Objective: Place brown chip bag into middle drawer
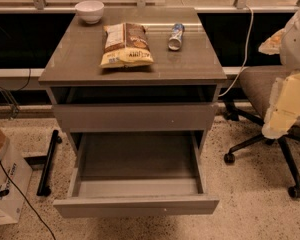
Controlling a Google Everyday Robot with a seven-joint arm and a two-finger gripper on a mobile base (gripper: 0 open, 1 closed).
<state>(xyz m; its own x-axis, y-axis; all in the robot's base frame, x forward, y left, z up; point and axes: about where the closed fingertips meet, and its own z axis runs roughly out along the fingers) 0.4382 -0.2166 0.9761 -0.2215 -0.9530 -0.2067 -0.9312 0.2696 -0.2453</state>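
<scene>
Grey-brown glossy bench [75,64] is standing on speckled floor [250,204], carrying one brown-and-white crinkly chip bag [126,45] lying flat mid-top, one blue-white can [176,36] beside it and one white bowl [89,11] back-left; one wide grey middle drawer [135,205] is sitting pulled open below; cream gripper [280,119] is hanging far right, its state not discernible.

Chip bag [126,45] lies on cabinet top [72,61], can [175,37] right of it, middle drawer [135,205] below, end effector [284,109] far right.
</scene>
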